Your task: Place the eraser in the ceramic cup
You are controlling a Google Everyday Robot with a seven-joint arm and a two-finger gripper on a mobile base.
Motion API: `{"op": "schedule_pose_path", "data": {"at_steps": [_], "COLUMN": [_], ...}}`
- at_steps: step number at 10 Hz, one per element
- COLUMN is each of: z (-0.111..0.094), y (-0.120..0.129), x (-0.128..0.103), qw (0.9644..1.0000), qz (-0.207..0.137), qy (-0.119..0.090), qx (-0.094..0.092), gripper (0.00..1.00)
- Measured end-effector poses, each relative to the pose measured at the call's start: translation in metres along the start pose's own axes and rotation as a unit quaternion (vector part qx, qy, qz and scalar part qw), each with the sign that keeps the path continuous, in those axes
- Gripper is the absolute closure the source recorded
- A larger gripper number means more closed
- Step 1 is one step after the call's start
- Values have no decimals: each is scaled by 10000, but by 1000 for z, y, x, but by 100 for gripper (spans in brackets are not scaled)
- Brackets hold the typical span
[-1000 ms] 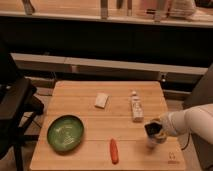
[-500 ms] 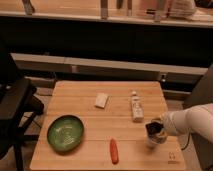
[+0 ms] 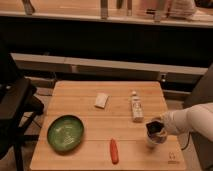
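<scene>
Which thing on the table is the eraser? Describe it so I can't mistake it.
On the wooden table, look at the far middle, left of the small white bottle and beyond the green bowl. The eraser is the flat, pale rectangular block lying alone there, away from the tool at the cup on the right.

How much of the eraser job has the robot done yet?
Nothing looks finished: the eraser lies on the wooden table, apart from the ceramic cup. The tool hangs over the cup, away from the eraser. Left: fetch the eraser and drop it in.
</scene>
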State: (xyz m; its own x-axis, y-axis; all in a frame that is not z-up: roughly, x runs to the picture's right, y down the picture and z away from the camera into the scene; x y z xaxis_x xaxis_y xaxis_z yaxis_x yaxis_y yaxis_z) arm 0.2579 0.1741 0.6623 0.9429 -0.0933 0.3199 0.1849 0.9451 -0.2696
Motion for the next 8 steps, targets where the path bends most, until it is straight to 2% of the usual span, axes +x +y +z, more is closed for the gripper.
{"op": "schedule_pose_path", "data": {"at_steps": [1, 2, 6, 7, 8], "z": [0, 1, 1, 1, 1], "y": [0, 1, 5, 7, 9], "x": [1, 0, 1, 2, 3], "qw": [10000, 10000, 10000, 9999, 9999], "qz": [-3, -11, 73, 101, 122], "qy": [-2, 0, 7, 8, 3], "qx": [2, -11, -20, -24, -20], "gripper": [76, 68, 28, 22, 20]}}
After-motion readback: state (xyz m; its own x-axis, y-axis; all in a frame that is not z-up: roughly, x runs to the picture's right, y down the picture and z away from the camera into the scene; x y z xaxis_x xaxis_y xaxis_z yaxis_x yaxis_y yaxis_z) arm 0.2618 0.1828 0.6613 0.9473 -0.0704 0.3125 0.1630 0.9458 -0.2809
